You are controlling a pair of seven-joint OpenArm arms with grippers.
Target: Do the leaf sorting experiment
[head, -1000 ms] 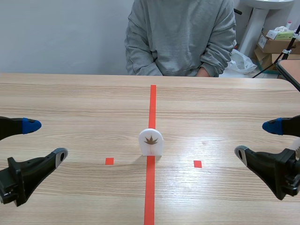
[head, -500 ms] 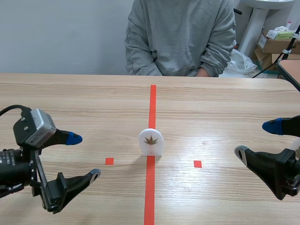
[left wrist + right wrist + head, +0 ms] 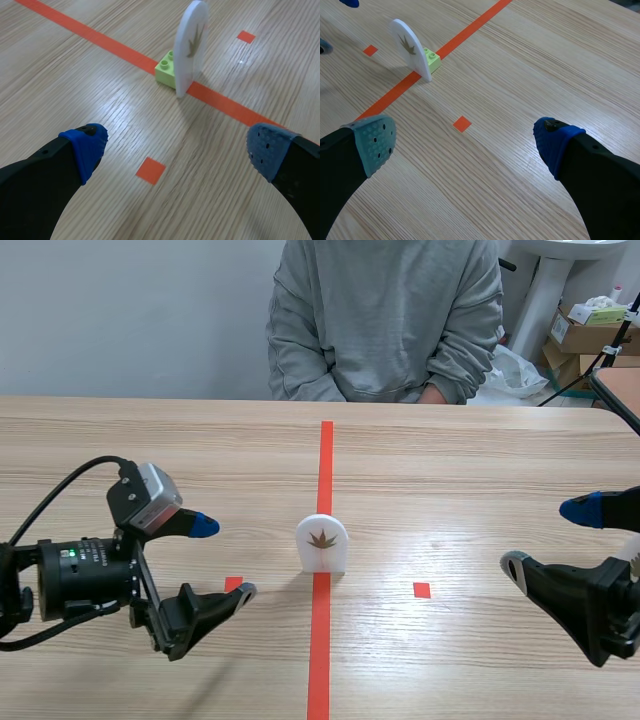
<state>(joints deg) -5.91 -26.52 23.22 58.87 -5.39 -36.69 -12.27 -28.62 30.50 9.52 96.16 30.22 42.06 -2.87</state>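
Centrally on the counter, 1 thin white leaf card stands upright, propped by a green brick. Likely light, rigid, easily toppled: pinch its flat faces. Left hand released, near it; right hand released, well apart.

a smooth white plastic leaf card on a glossy green plastic brick, on a satin wood-grain table.
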